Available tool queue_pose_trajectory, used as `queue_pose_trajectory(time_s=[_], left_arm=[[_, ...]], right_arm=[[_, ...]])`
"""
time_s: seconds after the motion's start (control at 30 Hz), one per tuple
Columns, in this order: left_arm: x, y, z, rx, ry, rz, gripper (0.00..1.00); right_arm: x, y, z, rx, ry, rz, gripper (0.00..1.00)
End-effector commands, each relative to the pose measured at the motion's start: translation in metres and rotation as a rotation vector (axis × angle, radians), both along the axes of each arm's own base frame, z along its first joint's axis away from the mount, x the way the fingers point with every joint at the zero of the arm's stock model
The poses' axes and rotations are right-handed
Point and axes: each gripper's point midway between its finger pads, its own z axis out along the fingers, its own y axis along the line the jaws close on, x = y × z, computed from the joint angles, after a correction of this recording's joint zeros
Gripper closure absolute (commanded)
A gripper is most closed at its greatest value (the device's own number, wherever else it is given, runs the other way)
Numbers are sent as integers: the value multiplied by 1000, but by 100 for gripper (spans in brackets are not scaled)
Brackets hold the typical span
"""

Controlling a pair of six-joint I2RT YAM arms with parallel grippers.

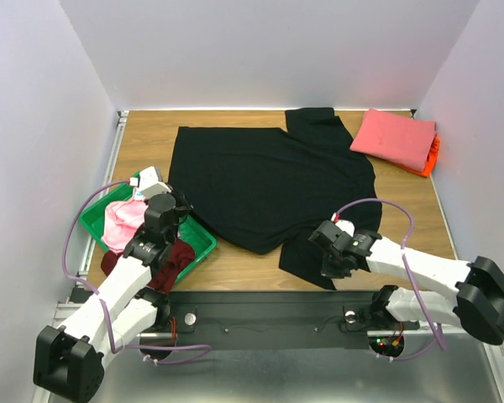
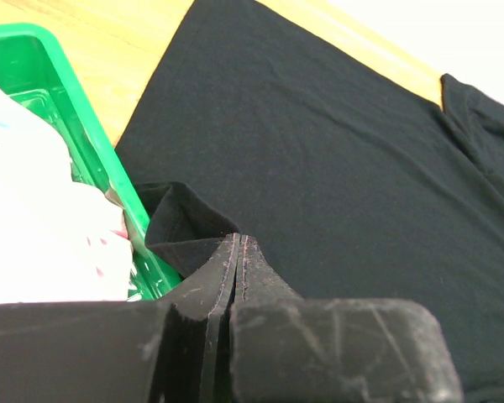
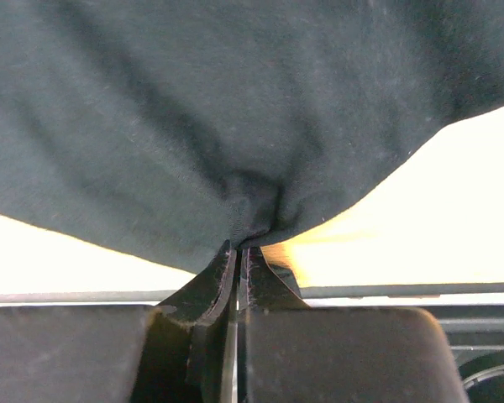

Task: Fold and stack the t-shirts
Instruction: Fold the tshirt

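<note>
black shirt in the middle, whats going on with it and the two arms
Both arms are working on the black t-shirt, spread out on the table. The left gripper is shut on a fold of its edge beside the green tray, and the right gripper is pinching its near edge. A folded coral-pink tee lies on an orange one at the far right corner; a light pink tee sits in the tray.
</note>
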Motion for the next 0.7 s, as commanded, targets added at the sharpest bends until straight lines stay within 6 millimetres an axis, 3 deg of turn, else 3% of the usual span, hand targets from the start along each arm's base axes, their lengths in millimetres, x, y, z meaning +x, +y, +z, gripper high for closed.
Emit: queue_pose_trajectory(time_s=[0.0, 0.07, 0.27, 0.67], left_arm=[[0, 6, 15, -23, -58, 32, 100], [-1, 6, 18, -31, -67, 33, 100], [-7, 8, 28, -54, -102, 43, 100], [-15, 8, 37, -72, -131, 39, 100]], right_arm=[[24, 14, 23, 60, -134, 31, 100], [26, 17, 35, 72, -143, 40, 100], [15, 1, 44, 10, -107, 29, 100], [8, -18, 89, 32, -176, -18, 100]])
